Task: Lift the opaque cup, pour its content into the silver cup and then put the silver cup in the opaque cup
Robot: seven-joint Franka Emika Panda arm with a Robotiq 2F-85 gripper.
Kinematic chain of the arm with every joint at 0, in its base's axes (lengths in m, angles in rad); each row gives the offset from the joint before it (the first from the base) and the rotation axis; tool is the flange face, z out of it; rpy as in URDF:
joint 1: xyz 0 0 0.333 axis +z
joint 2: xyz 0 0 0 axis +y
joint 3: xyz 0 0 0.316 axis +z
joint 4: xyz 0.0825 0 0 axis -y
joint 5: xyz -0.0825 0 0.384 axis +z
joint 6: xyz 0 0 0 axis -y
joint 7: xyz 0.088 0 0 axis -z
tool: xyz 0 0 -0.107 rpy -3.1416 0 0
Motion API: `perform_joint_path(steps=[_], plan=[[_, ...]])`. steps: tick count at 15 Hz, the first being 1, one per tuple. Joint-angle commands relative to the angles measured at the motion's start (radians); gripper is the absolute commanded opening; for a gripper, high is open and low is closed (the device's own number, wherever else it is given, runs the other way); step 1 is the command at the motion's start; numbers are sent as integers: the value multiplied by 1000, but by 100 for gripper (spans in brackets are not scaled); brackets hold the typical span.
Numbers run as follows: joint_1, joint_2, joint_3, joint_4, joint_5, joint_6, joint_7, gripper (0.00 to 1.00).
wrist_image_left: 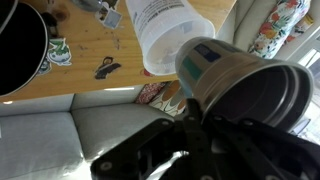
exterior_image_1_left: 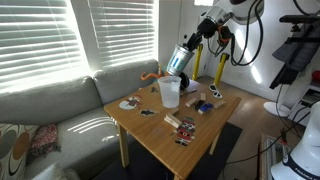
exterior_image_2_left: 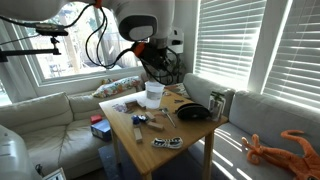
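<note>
A robot arm reaches over a wooden surface (exterior_image_1_left: pixel 150 128) set against a grey sofa (exterior_image_1_left: pixel 60 118), with slatted window blinds behind. The gripper (exterior_image_1_left: pixel 184 54) has its jaws pinching the silver cup (exterior_image_1_left: pixel 176 64), which is raised in the air and tilted to one side rather than upright. Directly below the jaws, the opaque cup (exterior_image_1_left: pixel 169 93) stands upright on the surface, whitish and wider than the metal cup. The lower end of the silver cup is just above the opaque cup's rim; whether the two touch cannot be told.

In the wrist view the silver cup (wrist_image_left: pixel 250 88) fills the space just ahead of the dark jaws, its side bearing a pale label with green and blue print. The opaque cup (wrist_image_left: pixel 165 35) shows just past it. The inside of the silver cup can be seen clearly.

In an exterior view the arm hides most of the silver cup, and the opaque cup (exterior_image_2_left: pixel 153 94) sits under the gripper (exterior_image_2_left: pixel 151 70).

Beyond the jaws, a thin yellow post (exterior_image_1_left: pixel 196 68) rises from behind the far edge of the surface. To one side of the jaws lies a black case (exterior_image_2_left: pixel 193 113). Small flat items are scattered over the surface nearer the camera, too small to identify. An orange toy lies on the sofa, well apart from the jaws.
</note>
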Motion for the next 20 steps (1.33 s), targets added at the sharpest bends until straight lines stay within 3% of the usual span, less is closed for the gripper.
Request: perform_joint_path(steps=[1,20], plan=[[-44,57,32,46,8,-75,22,1],[-118,216,133,122,-72,-62,93,1]])
